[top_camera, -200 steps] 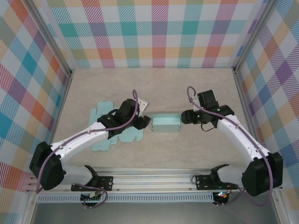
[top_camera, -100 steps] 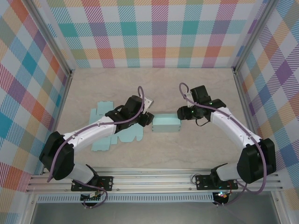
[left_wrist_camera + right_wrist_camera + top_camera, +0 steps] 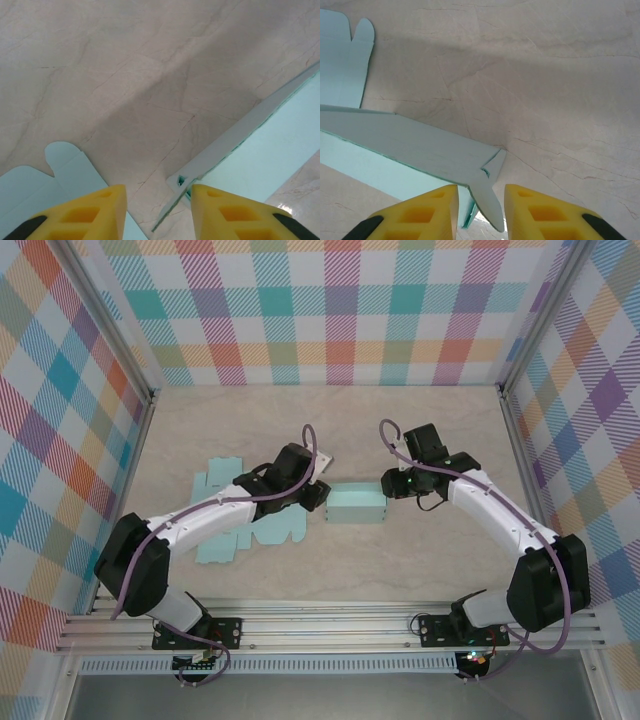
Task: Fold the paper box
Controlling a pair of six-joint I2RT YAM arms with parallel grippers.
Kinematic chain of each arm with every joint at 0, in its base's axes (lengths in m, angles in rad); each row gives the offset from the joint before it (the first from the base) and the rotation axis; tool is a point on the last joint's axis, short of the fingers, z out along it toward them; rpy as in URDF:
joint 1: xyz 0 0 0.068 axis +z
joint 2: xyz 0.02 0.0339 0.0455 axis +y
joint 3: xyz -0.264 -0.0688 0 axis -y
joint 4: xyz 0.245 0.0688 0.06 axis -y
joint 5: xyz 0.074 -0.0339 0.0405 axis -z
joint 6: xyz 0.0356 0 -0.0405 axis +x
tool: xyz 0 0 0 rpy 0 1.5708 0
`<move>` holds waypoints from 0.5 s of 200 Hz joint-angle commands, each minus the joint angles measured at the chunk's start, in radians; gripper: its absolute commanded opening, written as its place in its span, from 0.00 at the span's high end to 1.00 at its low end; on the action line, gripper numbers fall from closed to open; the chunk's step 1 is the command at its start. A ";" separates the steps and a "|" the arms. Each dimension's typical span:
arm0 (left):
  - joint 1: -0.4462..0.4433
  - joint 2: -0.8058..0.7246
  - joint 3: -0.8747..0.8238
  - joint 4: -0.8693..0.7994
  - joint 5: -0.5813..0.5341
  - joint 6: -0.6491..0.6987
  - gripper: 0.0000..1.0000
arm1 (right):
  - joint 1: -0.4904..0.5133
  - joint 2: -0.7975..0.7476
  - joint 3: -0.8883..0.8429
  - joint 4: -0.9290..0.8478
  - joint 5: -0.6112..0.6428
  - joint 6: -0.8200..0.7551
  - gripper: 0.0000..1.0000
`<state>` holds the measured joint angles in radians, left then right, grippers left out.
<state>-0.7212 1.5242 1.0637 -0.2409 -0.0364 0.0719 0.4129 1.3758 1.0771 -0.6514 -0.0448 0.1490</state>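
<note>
Pale marbled desk (image 3: 420,430), with the paper box (image 3: 356,505) at the centre of the top view. Over the last second both my arms have moved in on its ends. My left gripper (image 3: 318,496) and right gripper (image 3: 388,486) have narrowed to half-open, each straddling an end flap, neither pinching yet. I judge the flaps ready to tuck. No readable writing anywhere.

You see the paper box (image 3: 265,155) with its grey flap edge slanting down to a small folded corner. That corner sits between the left gripper's (image 3: 157,202) yellow fingers (image 3: 100,212), close to the one nearer the box, jaws standing apart. A flat teal cutout (image 3: 45,182) lies on the marbled table (image 3: 125,65) beyond the other finger.
</note>
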 commanded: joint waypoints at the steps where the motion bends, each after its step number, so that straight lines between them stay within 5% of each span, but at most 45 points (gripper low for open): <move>1: 0.012 0.008 0.035 -0.027 0.018 -0.003 0.69 | 0.010 -0.008 -0.007 0.006 0.003 0.015 0.73; 31: 0.012 0.012 0.042 -0.029 0.022 -0.020 0.82 | 0.014 -0.017 -0.018 0.015 0.004 0.029 0.80; 100: 0.011 -0.002 0.037 -0.047 0.069 -0.167 0.94 | 0.026 -0.041 -0.037 0.041 0.006 0.080 0.88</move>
<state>-0.7212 1.5299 1.0782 -0.2638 -0.0006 -0.0021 0.4282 1.3621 1.0538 -0.6395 -0.0399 0.1947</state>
